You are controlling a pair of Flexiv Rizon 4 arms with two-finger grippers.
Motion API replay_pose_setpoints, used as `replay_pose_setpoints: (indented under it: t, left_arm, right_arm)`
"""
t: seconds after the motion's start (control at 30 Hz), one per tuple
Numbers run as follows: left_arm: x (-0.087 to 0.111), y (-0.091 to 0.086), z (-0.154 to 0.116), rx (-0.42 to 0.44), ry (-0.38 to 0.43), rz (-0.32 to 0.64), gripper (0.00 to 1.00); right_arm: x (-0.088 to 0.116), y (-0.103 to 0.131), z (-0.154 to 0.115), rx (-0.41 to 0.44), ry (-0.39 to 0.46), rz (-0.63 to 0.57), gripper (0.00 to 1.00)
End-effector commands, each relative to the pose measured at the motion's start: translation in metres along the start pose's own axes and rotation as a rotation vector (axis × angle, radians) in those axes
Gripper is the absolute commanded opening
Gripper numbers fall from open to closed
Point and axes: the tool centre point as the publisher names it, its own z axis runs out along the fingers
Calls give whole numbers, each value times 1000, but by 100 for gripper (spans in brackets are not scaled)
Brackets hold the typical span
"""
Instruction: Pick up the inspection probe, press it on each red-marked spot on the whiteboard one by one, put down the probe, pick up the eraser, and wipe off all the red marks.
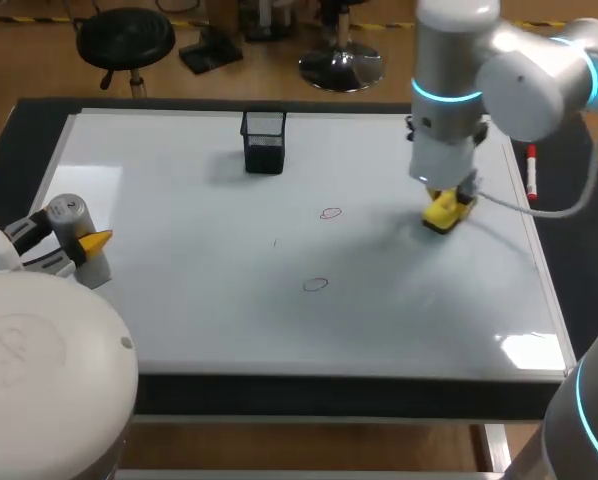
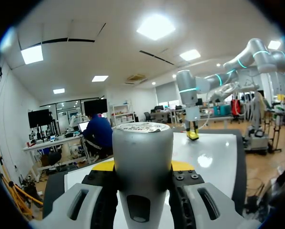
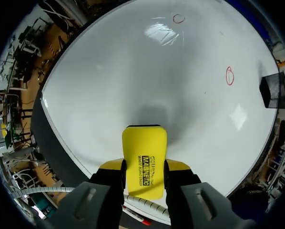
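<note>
The grey cylindrical probe (image 1: 68,216) stands upright in my left gripper (image 1: 82,238), which is shut on it over the whiteboard's left edge. In the left wrist view the probe (image 2: 142,152) fills the space between the fingers (image 2: 103,167). My right gripper (image 1: 449,203) is shut on the yellow eraser (image 1: 440,214), low over the right part of the whiteboard (image 1: 179,300). The eraser (image 3: 144,148) sticks out past the right gripper (image 3: 143,171) and casts a shadow on the board. Two red circles (image 1: 330,213) (image 1: 316,285) are drawn mid-board, also seen as red marks (image 3: 229,76) (image 3: 178,18) ahead of the eraser.
A black mesh holder (image 1: 264,140) stands at the back of the board, also visible as the holder (image 3: 271,90) in the right wrist view. A red marker (image 1: 530,172) lies along the board's right edge, just right of my right arm.
</note>
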Motion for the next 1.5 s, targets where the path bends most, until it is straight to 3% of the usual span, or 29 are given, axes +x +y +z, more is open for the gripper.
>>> replay_pose_setpoints:
  t: [0.03, 0.33, 1.37, 1.5]
  left_arm:
    - [1, -1, 0, 1, -3, 2, 0]
    - [1, -1, 0, 1, -3, 2, 0]
    - [1, -1, 0, 1, -3, 2, 0]
    - [10, -5, 14, -6, 56, 8, 0]
  right_arm:
    - [37, -10, -2, -5, -43, 29, 0]
    - [54, -18, 2, -11, -44, 104, 0]
    - [58, -23, -6, 5, -56, 134, 0]
    - [58, -23, -6, 5, -56, 134, 0]
